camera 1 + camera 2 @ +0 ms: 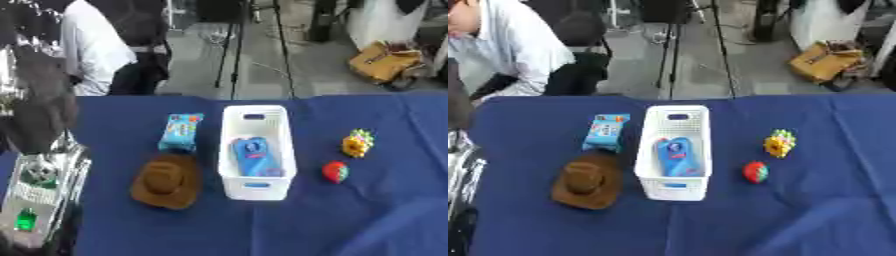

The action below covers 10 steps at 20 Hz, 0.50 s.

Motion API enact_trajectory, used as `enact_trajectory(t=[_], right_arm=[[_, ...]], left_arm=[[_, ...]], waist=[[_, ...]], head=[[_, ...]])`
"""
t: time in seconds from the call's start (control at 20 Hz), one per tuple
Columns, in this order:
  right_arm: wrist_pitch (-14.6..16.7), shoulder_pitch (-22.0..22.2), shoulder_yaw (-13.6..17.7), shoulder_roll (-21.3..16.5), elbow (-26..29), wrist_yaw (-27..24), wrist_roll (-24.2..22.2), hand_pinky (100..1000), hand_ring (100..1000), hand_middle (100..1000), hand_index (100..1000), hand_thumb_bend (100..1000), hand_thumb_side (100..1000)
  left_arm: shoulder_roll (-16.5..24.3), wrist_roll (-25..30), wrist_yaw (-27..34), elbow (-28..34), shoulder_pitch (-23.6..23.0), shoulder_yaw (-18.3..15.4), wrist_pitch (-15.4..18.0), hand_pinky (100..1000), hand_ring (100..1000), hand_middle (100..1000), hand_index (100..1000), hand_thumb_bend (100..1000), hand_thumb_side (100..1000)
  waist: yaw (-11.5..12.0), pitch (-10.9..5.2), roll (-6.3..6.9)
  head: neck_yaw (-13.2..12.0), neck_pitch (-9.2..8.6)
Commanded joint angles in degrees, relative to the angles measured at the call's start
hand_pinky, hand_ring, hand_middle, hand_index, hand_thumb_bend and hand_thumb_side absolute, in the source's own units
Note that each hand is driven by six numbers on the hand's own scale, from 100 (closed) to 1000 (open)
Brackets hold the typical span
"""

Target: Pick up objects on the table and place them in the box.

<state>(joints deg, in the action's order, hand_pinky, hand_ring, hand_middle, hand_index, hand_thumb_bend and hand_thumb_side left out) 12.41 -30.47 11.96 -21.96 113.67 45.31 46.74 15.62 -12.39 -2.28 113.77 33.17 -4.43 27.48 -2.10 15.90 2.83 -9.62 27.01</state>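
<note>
Neither hand's fingers show in either view, so their state cannot be told; only a silver and black arm [44,185] with a small green light comes in at the left edge, beside the surface. The surface [350,220] is draped in dark blue cloth with soft folds toward its near right corner. Nearest the arm lies a brown hat [166,181], felt-like, with a round dented crown and a wide curled brim. Just behind it a light blue packet [180,131], flat and oblong with bright print, lies close to the box's left wall. The box [255,187] is white plastic, long and rectangular, with perforated walls and a handle slot at each end; it stands at the middle of the surface. Inside it rests a blue packet [253,156] tilted toward the near end. Right of the box, well apart from it, sits a small round red thing [335,171] with a green patch, and behind that a knobbly yellow toy [357,143] with green at its top.
</note>
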Motion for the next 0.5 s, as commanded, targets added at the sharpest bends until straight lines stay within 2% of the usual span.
enact_trajectory(t=[0.05,0.5], right_arm=[[-0.04,-0.78,0.37,-0.97,0.92,0.2,-0.17,786,778,665,761,100,1000],[-0.53,-0.65,0.3,-1.14,0.92,0.13,-0.59,787,780,669,764,100,1000]], left_arm=[[1.34,-0.01,0.05,0.82,0.52,-0.48,0.08,836,755,798,880,100,908],[1.33,0.1,0.16,0.82,0.5,-0.45,0.09,836,755,799,882,100,907]], waist=[[-0.06,-0.84,-0.27],[0.02,-0.8,-0.32]], head=[[-0.09,-0.6],[-0.03,-0.58]])
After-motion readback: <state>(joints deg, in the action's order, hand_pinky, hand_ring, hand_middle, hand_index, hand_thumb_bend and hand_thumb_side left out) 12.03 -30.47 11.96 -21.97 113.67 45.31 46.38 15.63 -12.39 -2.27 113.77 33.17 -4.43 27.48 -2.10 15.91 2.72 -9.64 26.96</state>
